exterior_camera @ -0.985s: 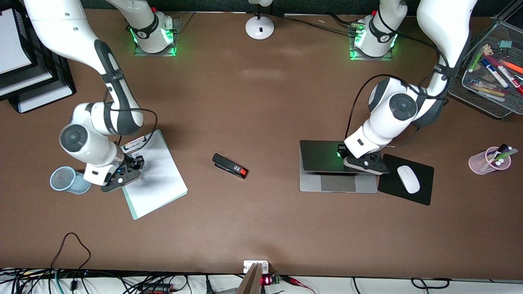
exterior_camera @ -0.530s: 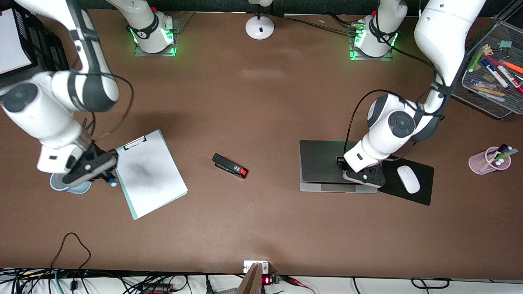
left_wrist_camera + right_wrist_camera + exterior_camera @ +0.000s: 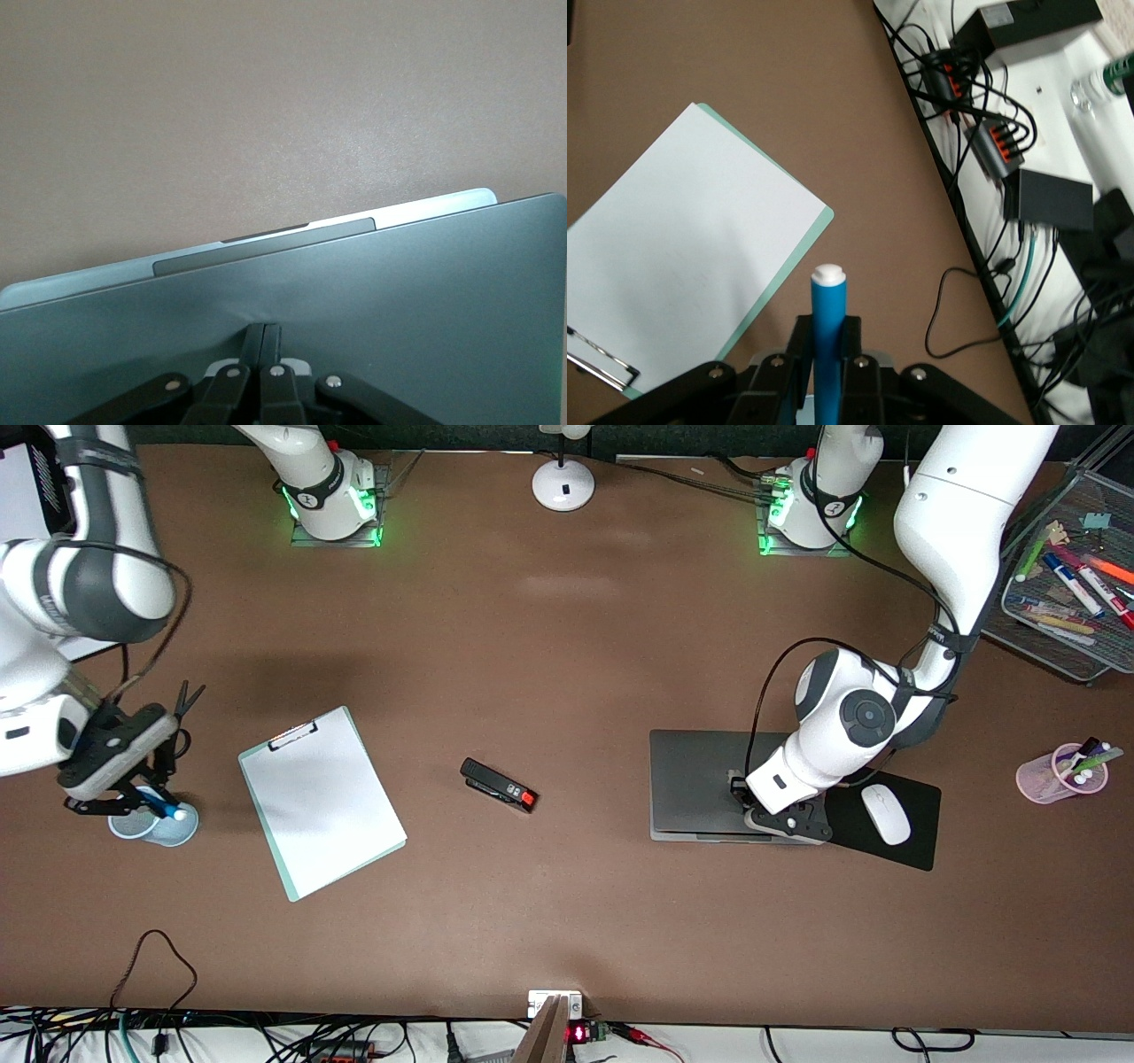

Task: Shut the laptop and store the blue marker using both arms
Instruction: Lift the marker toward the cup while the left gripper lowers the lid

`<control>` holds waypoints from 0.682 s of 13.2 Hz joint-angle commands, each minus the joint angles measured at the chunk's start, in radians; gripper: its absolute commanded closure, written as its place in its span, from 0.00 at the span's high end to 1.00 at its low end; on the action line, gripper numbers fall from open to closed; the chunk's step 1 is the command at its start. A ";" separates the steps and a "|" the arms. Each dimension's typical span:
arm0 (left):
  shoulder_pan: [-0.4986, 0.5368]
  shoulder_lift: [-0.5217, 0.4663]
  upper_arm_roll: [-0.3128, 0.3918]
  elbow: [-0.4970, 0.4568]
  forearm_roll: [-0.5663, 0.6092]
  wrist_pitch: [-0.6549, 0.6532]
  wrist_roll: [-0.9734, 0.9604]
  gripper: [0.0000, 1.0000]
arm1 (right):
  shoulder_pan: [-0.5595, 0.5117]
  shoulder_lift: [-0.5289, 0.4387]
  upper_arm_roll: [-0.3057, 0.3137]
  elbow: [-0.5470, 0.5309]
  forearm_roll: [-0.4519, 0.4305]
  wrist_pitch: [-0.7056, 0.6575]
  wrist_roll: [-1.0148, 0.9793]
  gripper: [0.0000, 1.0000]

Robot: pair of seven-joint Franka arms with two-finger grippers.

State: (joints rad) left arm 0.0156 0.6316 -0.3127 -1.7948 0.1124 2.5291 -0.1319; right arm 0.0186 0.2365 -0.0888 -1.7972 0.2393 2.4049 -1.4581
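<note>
Overhead view of a brown bench [image 3: 567,655] with two white robot arms reaching in from bases along the top edge. At the far left of the frame, the right end effector [image 3: 133,793] hangs over a pale blue mesh cup [image 3: 155,828], its fingers pinching the blue marker [image 3: 164,804]. The marker points its white tip out past the fingers, high above the cup's rim. In the right wrist view the marker [image 3: 828,341] rises between the clamped fingers, white end uppermost, with a clipboard [image 3: 682,266] and a tangle of cables past the bench edge.

At the centre right of the frame, the left end effector [image 3: 784,819] presses down on the lid of the laptop [image 3: 700,784], near the lid's lower edge, with its fingers pressed together and holding nothing. The lid is almost flat on the base; the left wrist view shows a thin silver strip of the base [image 3: 266,243] still peeking past the lid edge.

A black mousepad [image 3: 912,837] with a white mouse [image 3: 886,815] sits just beside the laptop. A pink cup of pens [image 3: 1063,772] stands at the right edge, and a wire basket of markers [image 3: 1063,602] fills the upper right corner. A black stapler [image 3: 498,785] lies mid-frame. The clipboard [image 3: 319,802] with blank paper lies between stapler and blue cup. A white round lamp base [image 3: 563,485] sits at top centre.
</note>
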 commanded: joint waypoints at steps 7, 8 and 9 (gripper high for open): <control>-0.010 0.071 0.009 0.083 0.067 -0.004 -0.009 0.00 | -0.199 0.006 0.011 -0.019 0.368 -0.294 -0.806 0.00; -0.008 0.068 0.009 0.083 0.067 -0.006 -0.011 0.00 | -0.221 0.016 0.011 -0.016 0.379 -0.311 -0.859 0.00; -0.005 0.059 0.007 0.083 0.067 -0.013 -0.009 0.00 | -0.241 0.026 0.011 -0.011 0.388 -0.349 -0.895 0.00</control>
State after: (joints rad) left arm 0.0140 0.6937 -0.3108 -1.7320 0.1546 2.5298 -0.1325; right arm -0.1780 0.2513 -0.0916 -1.8085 0.5891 2.1045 -2.2581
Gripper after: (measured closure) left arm 0.991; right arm 0.828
